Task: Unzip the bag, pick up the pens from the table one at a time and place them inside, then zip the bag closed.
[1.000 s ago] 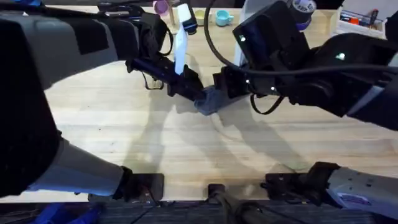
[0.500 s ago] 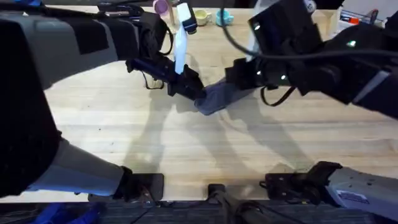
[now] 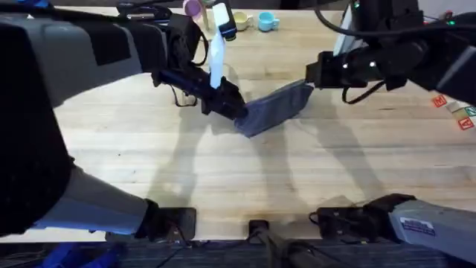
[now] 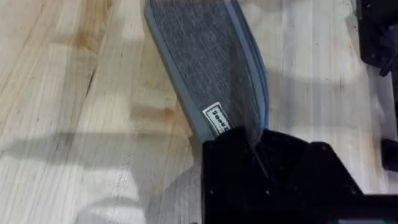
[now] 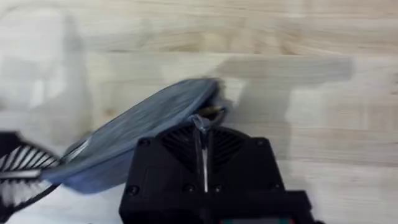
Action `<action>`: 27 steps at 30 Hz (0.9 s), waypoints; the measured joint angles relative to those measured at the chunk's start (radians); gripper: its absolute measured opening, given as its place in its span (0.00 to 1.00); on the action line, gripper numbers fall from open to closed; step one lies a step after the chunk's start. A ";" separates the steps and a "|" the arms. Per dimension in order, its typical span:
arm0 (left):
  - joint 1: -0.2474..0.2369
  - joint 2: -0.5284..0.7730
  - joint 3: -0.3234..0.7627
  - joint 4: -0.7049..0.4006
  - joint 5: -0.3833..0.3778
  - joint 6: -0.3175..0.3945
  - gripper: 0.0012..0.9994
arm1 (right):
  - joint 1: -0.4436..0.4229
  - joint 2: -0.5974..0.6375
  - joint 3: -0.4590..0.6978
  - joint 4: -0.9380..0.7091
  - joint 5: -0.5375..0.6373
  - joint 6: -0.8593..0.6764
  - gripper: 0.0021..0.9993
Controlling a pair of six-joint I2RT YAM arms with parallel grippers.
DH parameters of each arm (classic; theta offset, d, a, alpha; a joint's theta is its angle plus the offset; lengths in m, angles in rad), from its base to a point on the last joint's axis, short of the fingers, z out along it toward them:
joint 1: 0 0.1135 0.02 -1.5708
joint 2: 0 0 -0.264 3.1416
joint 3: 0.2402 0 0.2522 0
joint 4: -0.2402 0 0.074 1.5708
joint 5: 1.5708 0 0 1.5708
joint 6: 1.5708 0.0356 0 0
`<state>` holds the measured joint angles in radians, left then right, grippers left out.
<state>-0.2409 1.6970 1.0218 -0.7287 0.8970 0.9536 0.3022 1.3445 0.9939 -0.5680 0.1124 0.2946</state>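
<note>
**Zipper work at the bag, both arms engaged**

Bag (image 3: 274,109) lies near mid-table (image 3: 223,179), stretched between the two grippers. Left gripper (image 3: 232,109) clamps the near end; in the left wrist view its fingers are closed on the grey fabric just below the small white label. Right gripper (image 3: 314,74) sits at the far end; in the right wrist view its fingers are pressed together with a thin strip between them, probably the zipper pull or its cord, though that is blurred.

Step in hand, as judged: running the zipper, with the left arm anchoring the pouch. No pens visible on the bare wood, and the right gripper stands at the bag's end, so this may be the closing pull, but the direction cannot be read here.

Next move calls for the right gripper to open, let go and move away from the bag.

Hidden: zipper teeth and slider position, the bag's contents, and whatever lies under the big dark arm at the left of the overhead view.
</note>
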 joint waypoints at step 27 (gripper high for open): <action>-0.003 0.000 -0.002 0.040 -0.028 0.000 0.04 | -0.231 0.232 0.000 0.160 -0.004 -0.013 0.35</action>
<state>-0.2436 1.6970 1.0203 -0.6887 0.8686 0.9535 0.0708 1.5766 0.9939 -0.4075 0.1085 0.2813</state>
